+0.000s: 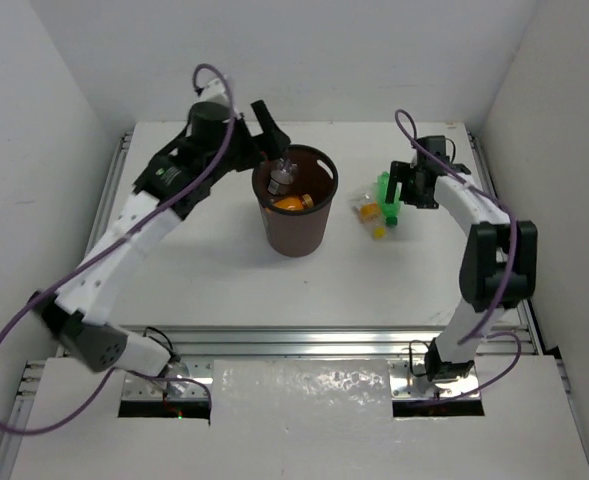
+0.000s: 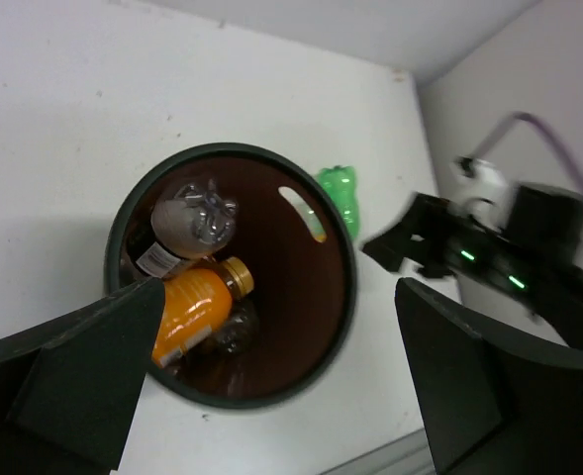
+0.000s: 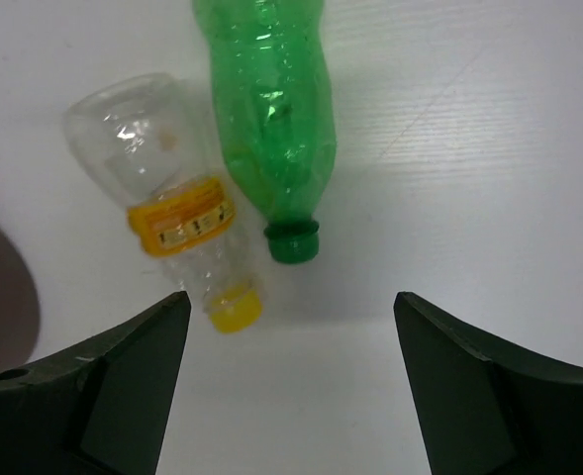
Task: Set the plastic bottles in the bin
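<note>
Two bottles are lying on the table (image 1: 204,280) just right of the bin (image 1: 296,232): a green bottle (image 3: 271,119) and a yellow-capped bottle (image 3: 172,198), side by side and apparently touching, caps pointing toward the wrist camera. The right gripper (image 3: 291,297) is hovering directly over them with its fingers spread wide and nothing between them. Across the table, the left gripper (image 2: 279,287) is hanging above the bin's mouth, likewise spread and empty. Inside the bin, a clear bottle (image 2: 187,223) is resting on an orange bottle (image 2: 197,307); another clear bottle is partly visible beneath those two. The risk from here looks to be in the next pick. With the two bottles lying so close together, a finger coming down between them could be shoving one aside or catching both at once. The smooth, round green bottle could be rolling away or squirting out as the fingers close. Thin plastic may also be buckling under a hard squeeze. Should the left arm be lingering over the bin while the right arm is carrying a bottle in, the two could be colliding, or knocking the rim and tipping the bin.
</note>
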